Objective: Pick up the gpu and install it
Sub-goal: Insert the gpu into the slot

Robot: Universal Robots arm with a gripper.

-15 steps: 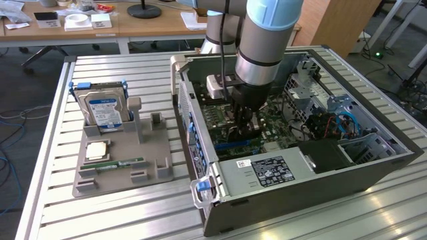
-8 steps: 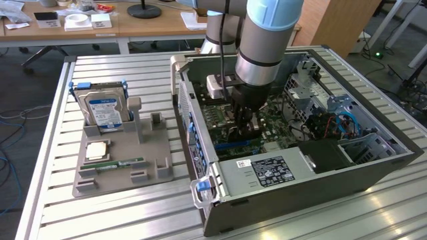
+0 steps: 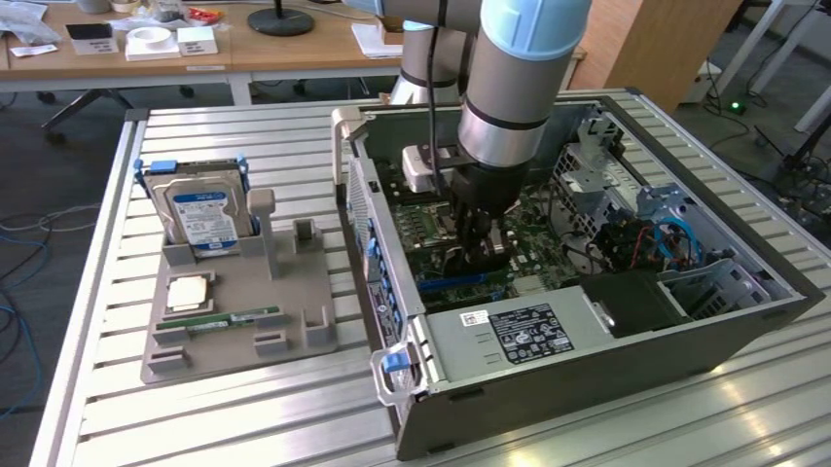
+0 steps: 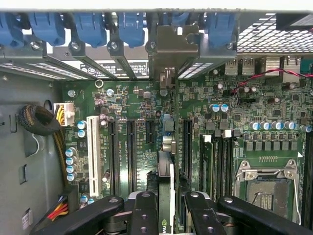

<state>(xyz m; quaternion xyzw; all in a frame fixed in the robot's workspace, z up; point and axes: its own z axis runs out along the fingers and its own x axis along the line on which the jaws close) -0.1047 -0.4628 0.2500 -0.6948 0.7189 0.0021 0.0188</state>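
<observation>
- Gripper point(image 4: 167, 208) is partly closed, pinching the gpu point(image 4: 166, 178) edge-on, deep inside the PC case point(image 3: 571, 341).
- Card stands upright on or just above the motherboard point(image 4: 274, 112), beside a long black slot point(image 4: 187, 147). Can't tell if it's seated.
- My take: hold it vertical, metal bracket point(image 4: 172, 46) flush to the rear opening, and push down evenly.

A slatted aluminium work table point(image 3: 234, 409) stands on a grey floor point(image 3: 46, 170). Beyond it are wooden desks point(image 3: 286, 49) and a wooden panel point(image 3: 656, 49). Loose cables point(image 3: 26, 229) lie on the floor.
</observation>
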